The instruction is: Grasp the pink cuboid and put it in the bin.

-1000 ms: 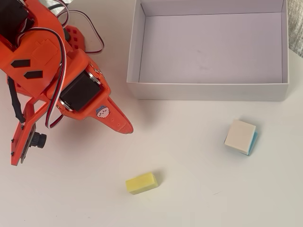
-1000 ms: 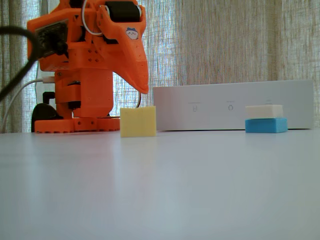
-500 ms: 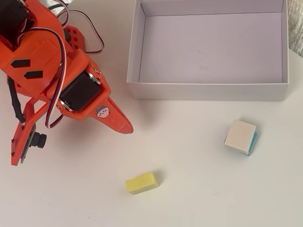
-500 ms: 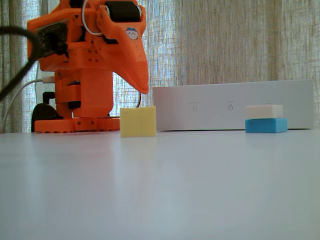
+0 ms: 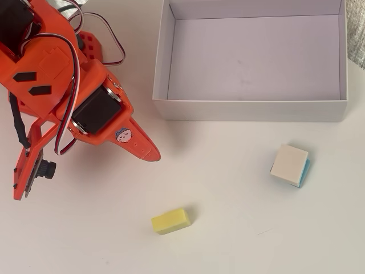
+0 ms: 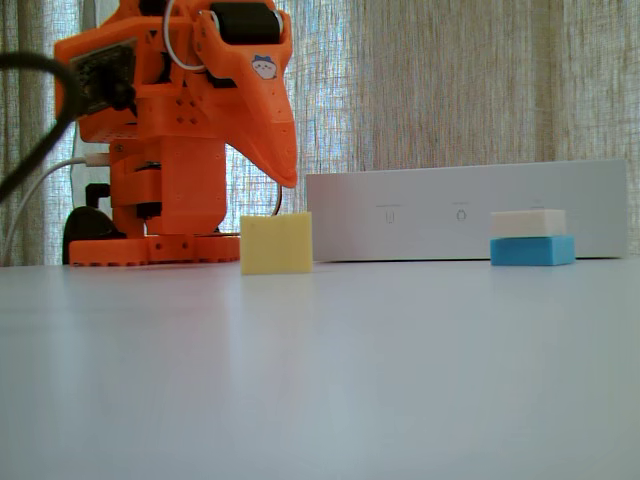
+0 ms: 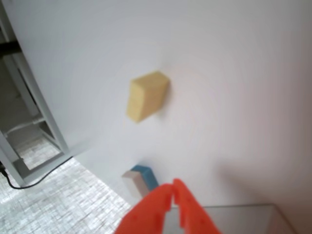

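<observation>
The pink cuboid is seen in all three views; a small matte yellow foam-like block (image 5: 170,221) and a teal block (image 5: 290,165) are also found on the white counter (image 5: 239,240). The pink piece lies on top of the teal block.

The large shallow white rectangular bin (image 5: 161,63) with low walls is seen empty at the far side of the counter in the overhead view, its front wall facing the fixed view. The yellow block is set well apart from the bin, and the teal block is placed nearer to its front wall, not touching it.

The orange plastic end effector (image 7: 173,191) is held above the counter, clear of every block, and its two pointed fingers are pressed together at the tips in the wrist view, with nothing pinched.

If the pink cuboid resembles the yellow block, it is judged to be light, soft and slightly compressible, with a matte surface that should not slip. A hold across its two narrower faces is judged best, with the fingers spread first and closed gently so the foam is not squashed or tipped.
</observation>
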